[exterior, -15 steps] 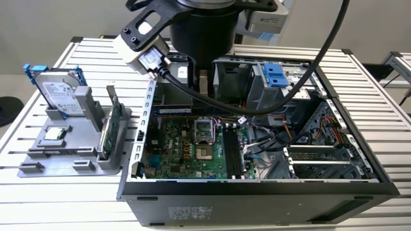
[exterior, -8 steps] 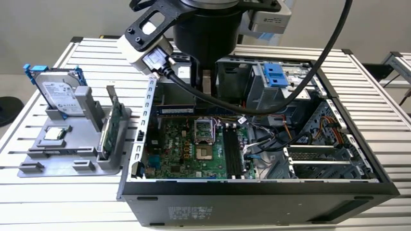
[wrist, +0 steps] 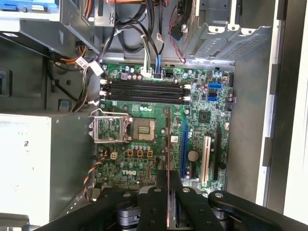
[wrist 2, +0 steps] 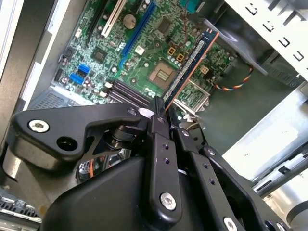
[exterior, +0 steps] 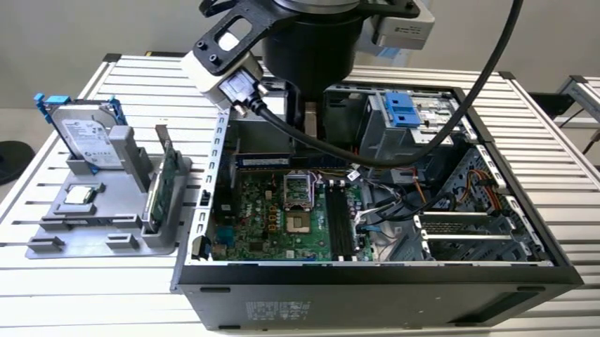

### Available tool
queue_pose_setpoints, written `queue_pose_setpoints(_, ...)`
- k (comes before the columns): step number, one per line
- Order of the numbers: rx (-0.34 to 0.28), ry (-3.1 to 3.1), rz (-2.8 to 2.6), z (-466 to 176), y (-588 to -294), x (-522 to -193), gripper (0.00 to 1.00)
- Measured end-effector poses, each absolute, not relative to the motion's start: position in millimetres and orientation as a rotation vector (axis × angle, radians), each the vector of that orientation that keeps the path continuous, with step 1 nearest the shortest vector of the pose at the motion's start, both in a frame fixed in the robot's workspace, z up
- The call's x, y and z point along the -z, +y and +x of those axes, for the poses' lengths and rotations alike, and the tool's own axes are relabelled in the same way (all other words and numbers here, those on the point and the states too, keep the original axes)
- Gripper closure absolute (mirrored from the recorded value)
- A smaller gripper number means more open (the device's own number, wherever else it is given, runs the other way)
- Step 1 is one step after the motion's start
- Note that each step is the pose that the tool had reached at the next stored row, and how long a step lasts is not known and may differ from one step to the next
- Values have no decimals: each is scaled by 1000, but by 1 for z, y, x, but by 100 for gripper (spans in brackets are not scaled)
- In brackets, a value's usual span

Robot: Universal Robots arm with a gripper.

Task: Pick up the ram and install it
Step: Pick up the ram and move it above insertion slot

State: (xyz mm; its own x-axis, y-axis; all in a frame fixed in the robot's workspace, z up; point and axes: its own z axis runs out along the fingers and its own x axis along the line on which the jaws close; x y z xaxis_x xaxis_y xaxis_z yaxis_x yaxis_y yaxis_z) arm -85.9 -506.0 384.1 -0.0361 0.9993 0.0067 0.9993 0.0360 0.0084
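The counter (exterior: 553, 182) carries the open computer case (exterior: 375, 291), which stands from the counter's middle to its near edge in the exterior view. The motherboard (wrist: 202, 120) lies flat on the case floor. The tool (wrist 2: 161, 109) is closed on the middle of the ram (wrist 2: 190, 65), holding it above the motherboard beside the processor socket (wrist: 144, 129) and clear of the black memory slots (wrist: 144, 91).

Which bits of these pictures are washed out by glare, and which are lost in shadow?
First wrist view: the pale box beside the motherboard bleaches to near white. Second wrist view: the white panel glares, while the black tool, shut on the ram, reads dark. Exterior view: even light, dimmer inside the case.
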Motion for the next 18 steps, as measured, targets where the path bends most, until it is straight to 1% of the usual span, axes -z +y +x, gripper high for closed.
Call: queue_pose_setpoints(18,-17,2260,2180,-65,-506,-384,100)
